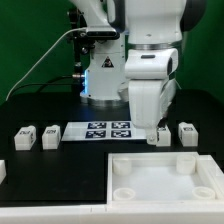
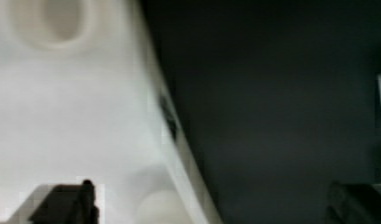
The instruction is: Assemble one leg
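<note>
Several small white legs with marker tags stand in a row on the black table: two at the exterior view's left (image 1: 24, 138) (image 1: 49, 136), one at the right (image 1: 187, 132), and one (image 1: 160, 136) partly hidden under my hand. My gripper (image 1: 152, 124) hangs low just over that leg, next to the far rim of the large white tray-like piece (image 1: 200, 190). In the blurred wrist view my gripper (image 2: 208, 205) is open with nothing between its dark fingers (image 2: 62, 204). The white piece (image 2: 62, 110) and bare black table show below; white legs show only in part at the right edge.
The marker board (image 1: 107, 130) lies flat between the legs in the row. Another small white part (image 1: 2, 170) shows at the left edge. The arm's base stands behind the marker board, with a cable running to the left.
</note>
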